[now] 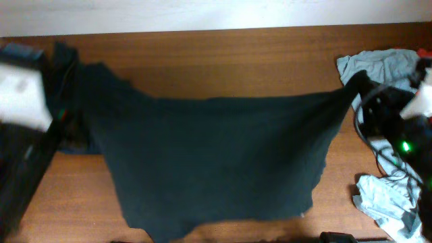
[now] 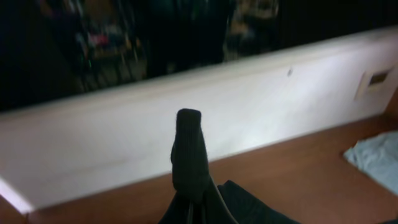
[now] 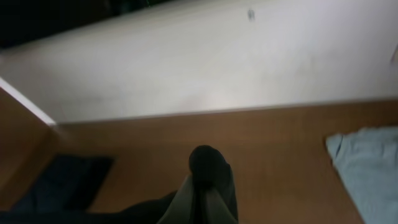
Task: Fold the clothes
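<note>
Left gripper (image 2: 188,124) and right gripper (image 3: 206,163), fingers pressed together, each pinching an edge of the black T-shirt (image 1: 216,162).
Stretched wide between the two arms over the middle of the brown wooden table (image 1: 236,54); top edge pulled taut from left to right, lower edge sagging toward the near side; crumpled light-blue garment (image 1: 381,64) at the far right, just beside the right gripper; more light-blue cloth (image 1: 385,202) at the near right corner; bare wood grain along the far side; long white board (image 2: 261,106) standing behind the table's far edge; beyond it, from the left wrist, only a dark blurred room (image 2: 124,37), contents too smeared to name; dark cloth (image 3: 62,180) on the wood at the lower left of the right wrist view, kind unclear.
</note>
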